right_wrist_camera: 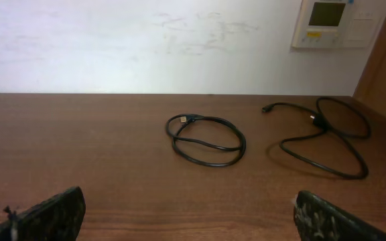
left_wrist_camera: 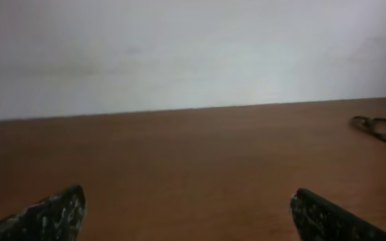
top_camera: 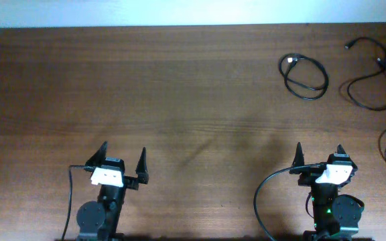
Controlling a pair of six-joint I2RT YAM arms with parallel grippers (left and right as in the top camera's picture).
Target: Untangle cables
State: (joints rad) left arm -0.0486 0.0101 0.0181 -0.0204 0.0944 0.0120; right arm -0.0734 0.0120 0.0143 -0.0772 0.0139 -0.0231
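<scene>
Indoor room, wooden table [top_camera: 179, 100], white wall [right_wrist_camera: 112, 47], control panel [right_wrist_camera: 327, 23]

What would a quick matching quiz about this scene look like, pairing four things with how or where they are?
Things:
1. left gripper
2. coiled cable
3. loose cable
4. wall panel

States:
A. sprawled in wide bends
B. off-white, mounted on the wall
C. open, holding nothing
D. wound into a small ring

Pairs: 1-C, 2-D, 3-A, 4-B
</scene>
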